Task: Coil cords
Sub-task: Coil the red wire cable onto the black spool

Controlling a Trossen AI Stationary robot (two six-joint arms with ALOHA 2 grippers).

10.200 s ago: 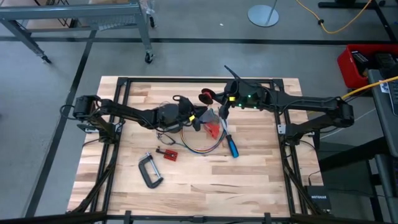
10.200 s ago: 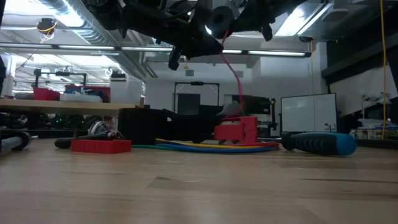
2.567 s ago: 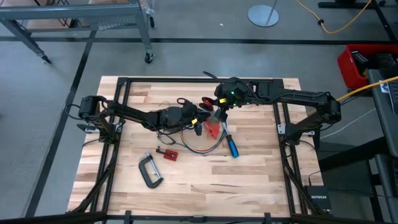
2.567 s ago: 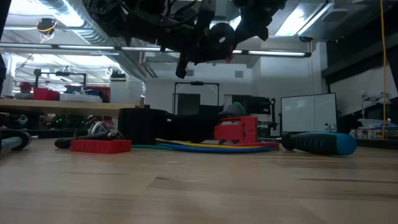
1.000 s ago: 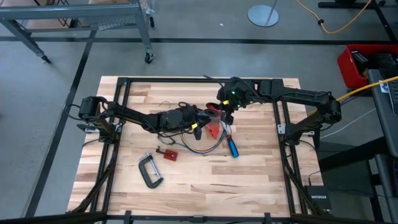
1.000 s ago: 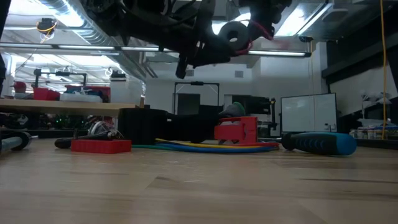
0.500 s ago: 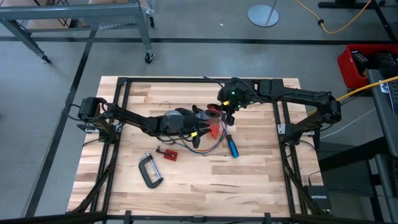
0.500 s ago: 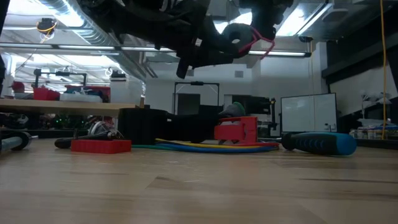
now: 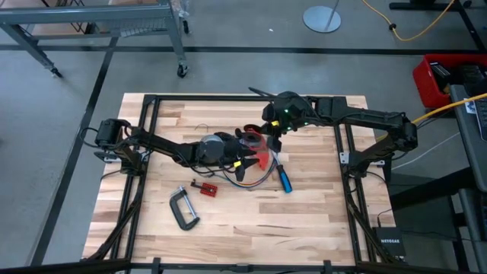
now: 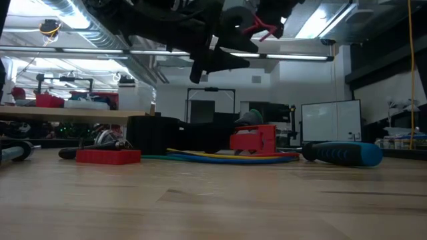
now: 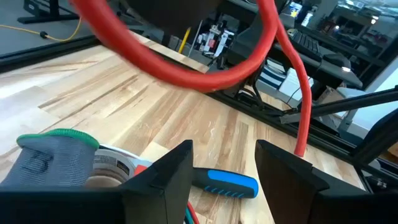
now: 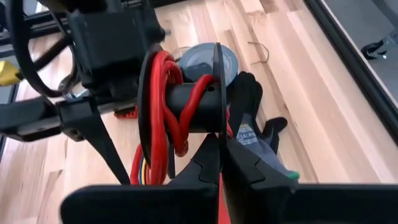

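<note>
On the table's left part lie a black C-clamp (image 9: 183, 208) and a small red block (image 9: 204, 187), well clear of the work. The left gripper (image 9: 245, 143) reaches toward the table's middle with its fingers (image 11: 163, 176) partly open and nothing between them; in its wrist view the red cord (image 11: 186, 68) arcs just ahead of and above the fingertips, with one strand trailing downward. Below, on the wood, lie the multicoloured cord (image 9: 247, 179), a grey glove (image 11: 53, 158) by a tape roll (image 12: 206, 59), and the blue-handled screwdriver (image 9: 283, 179).

The right gripper (image 9: 272, 135), just right of the left one and raised, is clenched on the flange of a black spool (image 12: 186, 102) around which the red cord is partly wound. The spool's axis runs roughly toward the left gripper, so that arm is nearer the loose strand and probably best placed to lay the next turn.
</note>
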